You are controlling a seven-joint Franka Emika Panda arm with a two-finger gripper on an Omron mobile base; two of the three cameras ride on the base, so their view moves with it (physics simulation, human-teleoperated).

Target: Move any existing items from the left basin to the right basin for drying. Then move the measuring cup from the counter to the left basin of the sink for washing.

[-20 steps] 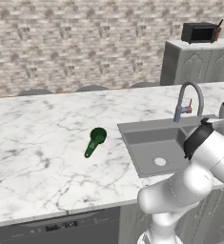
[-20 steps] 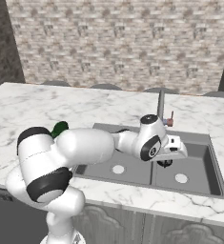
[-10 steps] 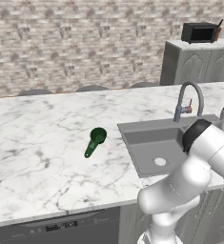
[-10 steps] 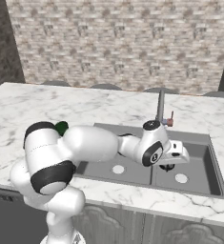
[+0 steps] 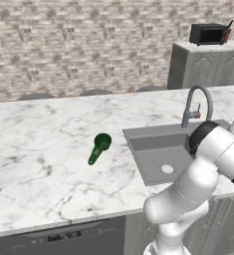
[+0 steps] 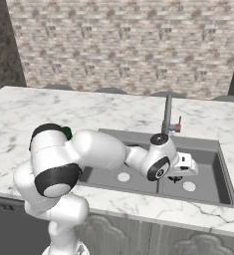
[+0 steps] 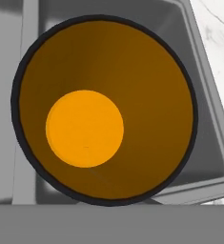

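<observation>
The round orange item with a black rim (image 7: 104, 109) looms close in the hand view, hanging above the grey floor of the right basin (image 7: 206, 119). In the right base view my gripper (image 6: 177, 175) is shut on this item (image 6: 175, 179), low over the right basin (image 6: 210, 172), just past the divider. The left basin (image 6: 101, 174) lies behind my forearm; its floor and pale drain show in the left base view (image 5: 153, 154). The dark green measuring cup (image 5: 98, 148) lies on the white marble counter (image 5: 39, 164) left of the sink, and its bowl peeks out behind my shoulder (image 6: 66, 132).
A curved grey faucet (image 5: 195, 102) with a red lever stands behind the sink (image 6: 167, 115). My arm reaches across the sink's front half. A black microwave (image 5: 208, 34) sits on a far grey cabinet. A brick wall runs behind the counter.
My hand has carried the orange item a little further right and lower, from near the divider to over the right basin's floor. The measuring cup has not moved.
</observation>
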